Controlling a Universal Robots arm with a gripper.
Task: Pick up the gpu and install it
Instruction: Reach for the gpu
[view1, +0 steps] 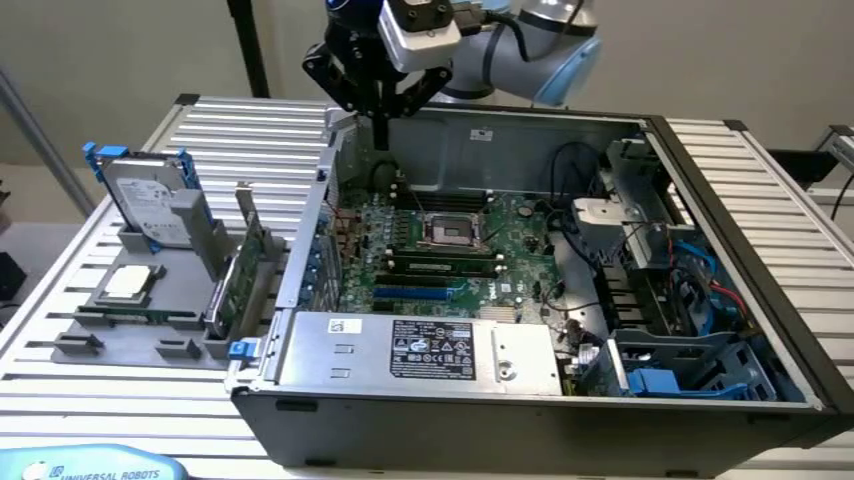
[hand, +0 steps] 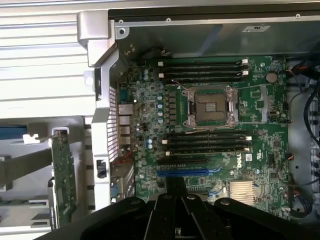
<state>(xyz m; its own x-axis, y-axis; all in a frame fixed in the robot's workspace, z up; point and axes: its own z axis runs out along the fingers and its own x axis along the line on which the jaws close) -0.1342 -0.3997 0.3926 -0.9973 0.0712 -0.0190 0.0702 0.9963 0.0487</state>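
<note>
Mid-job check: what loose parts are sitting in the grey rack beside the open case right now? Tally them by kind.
Hard drive: 1
Processor chip: 1
gpu: 1
RAM stick: 1
Total: 4

Bearing surface: I find a light metal table (view1: 80, 390) of parallel ribbed slats, also seen in the wrist view (hand: 40, 60).

Reading the exterior view as a clock face, item one is an open computer case (view1: 534, 430), lying flat on the slats from centre out to 3 o'clock. Bare slats run on beyond it at 3.

Item two is a grey moulded holder (view1: 120, 345) at 9 o'clock, just beside the case; I cannot tell whether they touch.

Item three is a blue-and-white device (view1: 94, 468) lettered UNIVERSAL ROBOTS at 7 o'clock, cut off by the frame edge.
</note>
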